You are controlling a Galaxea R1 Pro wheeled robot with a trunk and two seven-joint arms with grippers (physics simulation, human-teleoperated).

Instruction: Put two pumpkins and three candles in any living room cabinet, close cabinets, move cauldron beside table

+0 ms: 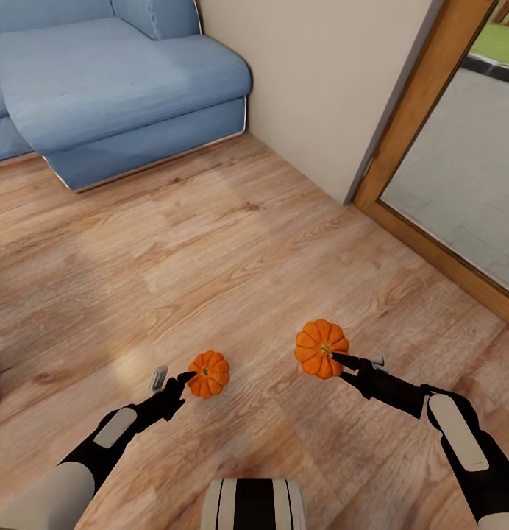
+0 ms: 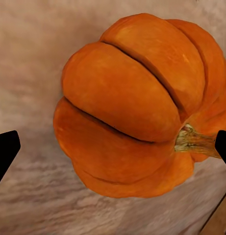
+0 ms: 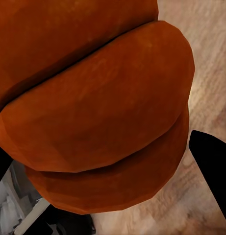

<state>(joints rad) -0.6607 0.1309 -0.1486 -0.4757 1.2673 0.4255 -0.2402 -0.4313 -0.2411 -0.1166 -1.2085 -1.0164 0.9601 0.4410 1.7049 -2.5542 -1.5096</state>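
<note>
I have 2 pumpkins gripped above the floor (image 1: 232, 243): left pincer (image 1: 187, 379) clamps the smaller pumpkin (image 1: 208, 374), right pincer (image 1: 341, 366) apparently the larger pumpkin (image 1: 321, 348).

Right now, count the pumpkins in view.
2. One pumpkin in the left tool, the other pumpkin in the right tool, both above the wooden floor.

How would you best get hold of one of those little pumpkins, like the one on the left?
Across its round ribbed body, one finger on each flank, stem left free. The left gripper comes at the left pumpkin from the side that way. The stem looks too thin and short to pinch securely.
</note>
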